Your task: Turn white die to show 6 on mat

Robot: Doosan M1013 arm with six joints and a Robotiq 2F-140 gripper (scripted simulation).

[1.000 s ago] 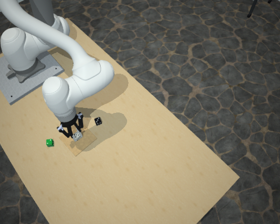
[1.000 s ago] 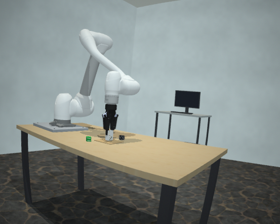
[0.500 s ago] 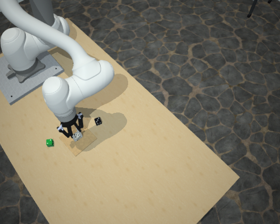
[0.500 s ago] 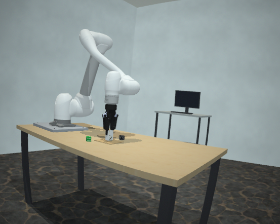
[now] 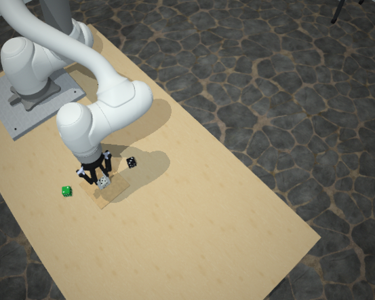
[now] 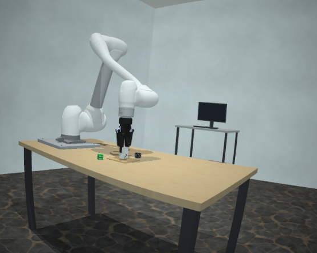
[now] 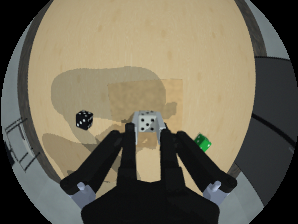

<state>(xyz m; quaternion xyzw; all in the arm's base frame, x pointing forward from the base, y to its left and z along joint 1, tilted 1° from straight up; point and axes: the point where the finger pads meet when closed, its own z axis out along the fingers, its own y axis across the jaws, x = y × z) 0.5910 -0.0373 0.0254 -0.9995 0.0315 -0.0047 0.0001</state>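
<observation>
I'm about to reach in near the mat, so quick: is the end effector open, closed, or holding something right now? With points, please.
End effector (image 5: pixel 102 180) (image 6: pixel 123 152) (image 7: pixel 147 118): closed on the white die (image 5: pixel 104 182) (image 6: pixel 124 156) (image 7: pixel 147 122).
</observation>
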